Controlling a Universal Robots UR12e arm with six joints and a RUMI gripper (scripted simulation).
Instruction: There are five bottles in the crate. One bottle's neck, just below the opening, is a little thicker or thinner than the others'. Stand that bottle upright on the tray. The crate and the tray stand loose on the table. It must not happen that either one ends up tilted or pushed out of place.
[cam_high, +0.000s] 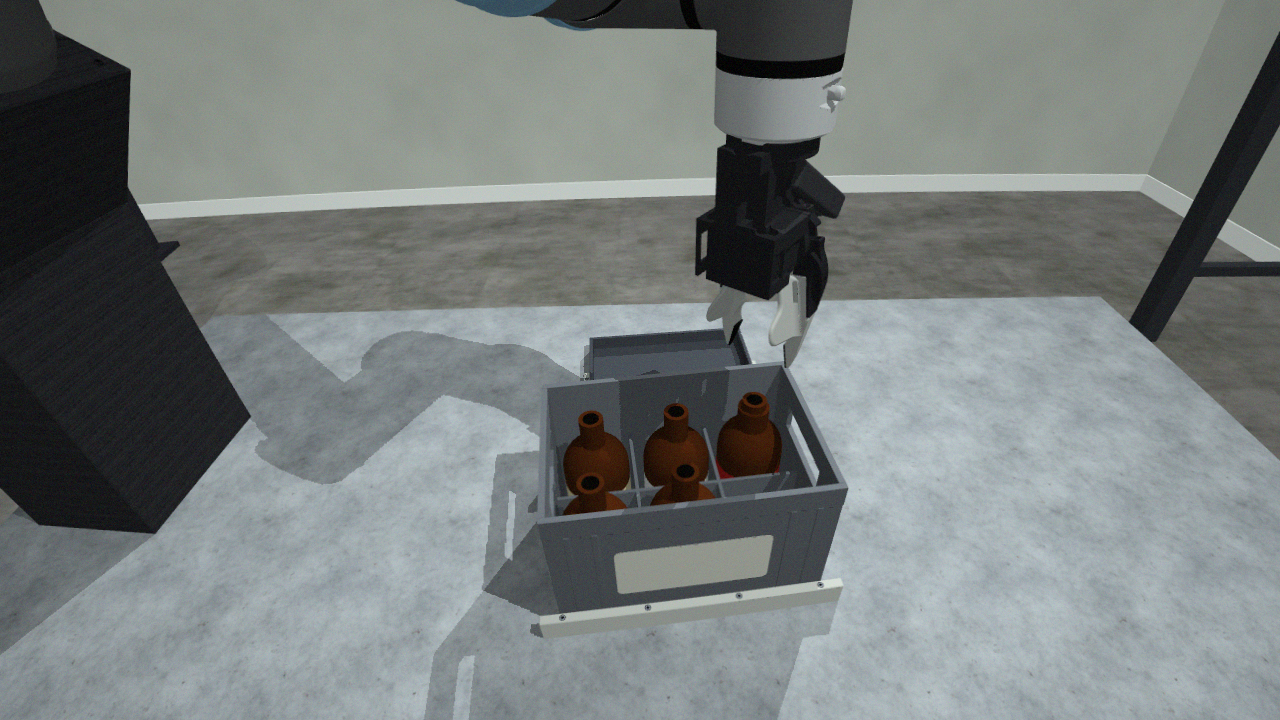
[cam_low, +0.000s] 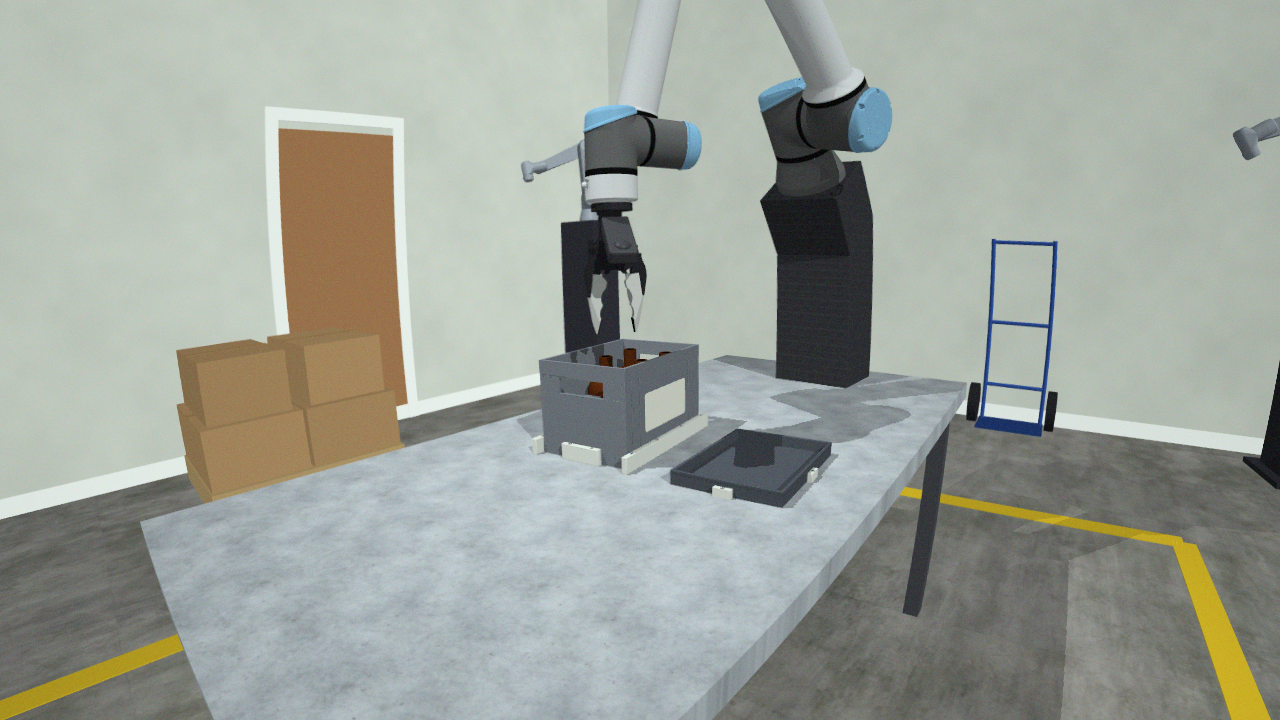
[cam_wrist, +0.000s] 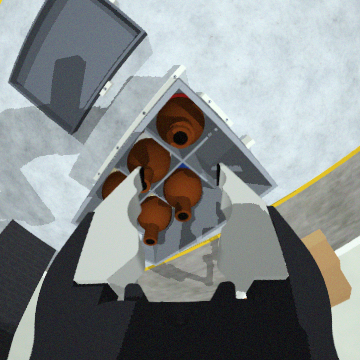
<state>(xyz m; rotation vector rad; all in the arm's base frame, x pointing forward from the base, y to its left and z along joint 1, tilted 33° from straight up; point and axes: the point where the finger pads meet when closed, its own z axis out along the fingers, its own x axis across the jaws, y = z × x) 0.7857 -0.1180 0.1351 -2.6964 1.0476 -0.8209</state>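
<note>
The grey crate (cam_high: 810, 537) (cam_low: 572, 420) stands on the table with five brown bottles upright in it. The bottle at the back right in the top view (cam_high: 750, 443) (cam_wrist: 180, 117) shows a thicker, collared neck than the others. The back middle bottle (cam_high: 675, 456) (cam_wrist: 147, 157), back left bottle (cam_high: 595, 465), front left bottle (cam_high: 590, 503) and front middle bottle (cam_high: 684, 497) have slimmer necks. My gripper (cam_high: 760, 351) (cam_low: 615, 329) (cam_wrist: 180, 166) is partly open and empty, above the crate. The dark tray (cam_high: 662, 339) (cam_low: 760, 495) (cam_wrist: 105, 35) holds no bottle.
White strips (cam_high: 698, 607) (cam_low: 666, 443) lie along the crate's base. Small white blocks (cam_low: 722, 492) touch the tray's sides. The crate's walls and dividers surround the bottles. The dark robot pedestal (cam_high: 98, 358) (cam_low: 823, 313) stands at the table's end. Cardboard boxes (cam_low: 286, 402) stand beyond the table.
</note>
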